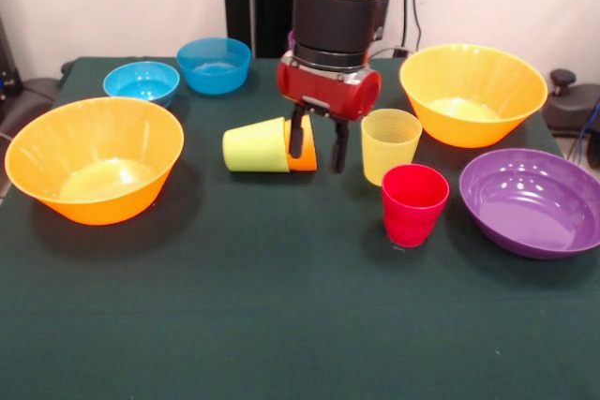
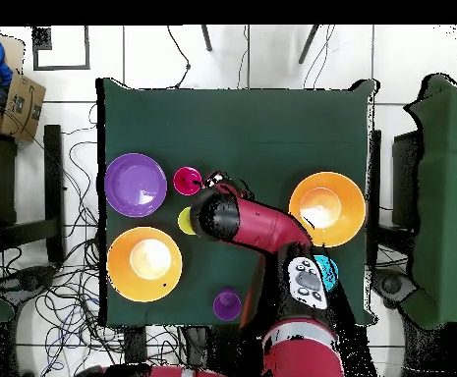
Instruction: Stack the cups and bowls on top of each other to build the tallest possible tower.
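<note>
My gripper [image 1: 317, 149] hangs over the table's middle, its fingers apart. They straddle the end of an orange cup [image 1: 305, 155] that lies on its side nested in a lime green cup [image 1: 253, 145], also on its side. One finger [image 1: 296, 134] is in front of the orange cup; the other stands just clear of it. A yellow cup [image 1: 389, 142] and a red cup [image 1: 413, 203] stand upright to the right. In the overhead view the arm hides the gripper; the purple cup [image 2: 227, 304] stands near the robot's base.
Two large orange bowls [image 1: 94, 158] [image 1: 472, 93], a purple bowl [image 1: 532, 201], a cyan bowl [image 1: 142, 81] and a deeper blue bowl [image 1: 214, 65] stand singly round the table's edges. Apart from the orange cup in the lime green one, nothing rests on another bowl or cup.
</note>
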`<act>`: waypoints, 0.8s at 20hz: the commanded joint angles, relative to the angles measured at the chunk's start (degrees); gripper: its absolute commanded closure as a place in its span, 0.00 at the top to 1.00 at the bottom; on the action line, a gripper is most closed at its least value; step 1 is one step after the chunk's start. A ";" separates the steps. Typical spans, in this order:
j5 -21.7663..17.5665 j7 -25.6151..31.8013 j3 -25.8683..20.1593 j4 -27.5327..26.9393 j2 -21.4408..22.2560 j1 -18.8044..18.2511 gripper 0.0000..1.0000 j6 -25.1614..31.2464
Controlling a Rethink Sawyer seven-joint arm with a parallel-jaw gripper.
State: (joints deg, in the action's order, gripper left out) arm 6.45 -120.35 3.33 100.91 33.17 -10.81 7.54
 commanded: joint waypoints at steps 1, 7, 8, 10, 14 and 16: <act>5.55 -13.93 -0.91 0.81 -3.43 4.42 1.00 -0.78; 8.22 -15.25 0.67 0.37 -3.83 7.40 1.00 -0.29; 8.51 -15.38 0.78 0.46 -3.83 7.68 1.00 -0.28; 9.09 -15.72 0.63 0.62 -3.92 8.14 1.00 -0.36; 10.43 -16.37 0.93 0.39 -4.58 9.26 1.00 -0.72; 11.34 -16.81 1.39 0.04 -4.97 10.09 1.00 -0.63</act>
State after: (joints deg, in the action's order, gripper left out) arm 14.22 -125.14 6.75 100.92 32.17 -2.55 7.54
